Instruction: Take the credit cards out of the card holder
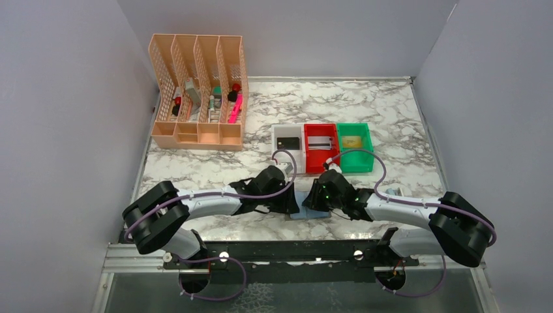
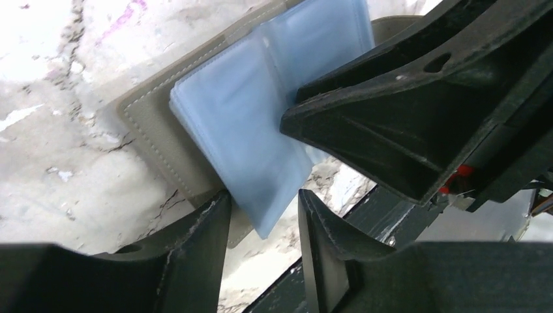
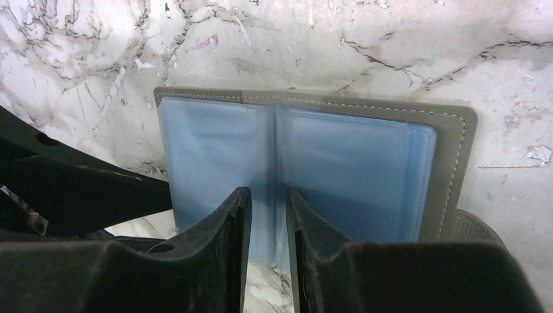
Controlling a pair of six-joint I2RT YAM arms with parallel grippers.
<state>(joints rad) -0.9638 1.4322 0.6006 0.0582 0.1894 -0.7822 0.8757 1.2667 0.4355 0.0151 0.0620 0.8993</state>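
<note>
Top external view showed the holder (image 1: pixel 306 210) lying open on the marble table (image 1: pixel 404 130), on the near side of the red bin (image 1: pixel 319 160) and a little apart from it. A silver card (image 1: pixel 319 142) with a dark stripe lay flat inside the red bin. A black card (image 1: pixel 288 142) lay in the white bin (image 1: pixel 277 130), which touched the red bin's left side. A gold card (image 1: pixel 352 141) lay in the green bin (image 1: pixel 355 164), which touched the red bin's right side. A peach rack (image 1: pixel 199 91) stood well to the left of the red bin and farther back. In the right wrist view the right gripper (image 3: pixel 264 199) sat at the holder's middle fold, on the side away from the red bin. Its jaws were close together with the light-blue fold between them, and they were part open, not pinching it. The grey rim ran round the blue pockets on both halves. In the left wrist view the left gripper (image 2: pixel 264 205) was low at the holder's edge. Its jaws were spread apart, and one corner of a blue pocket sheet poked down between them. One of its fingers (image 2: pixel 209 241) touched the grey rim there. The other finger was just beside the blue corner, but I could not tell if it touched. The right gripper showed as a big black shape pressing on the blue pockets.
</note>
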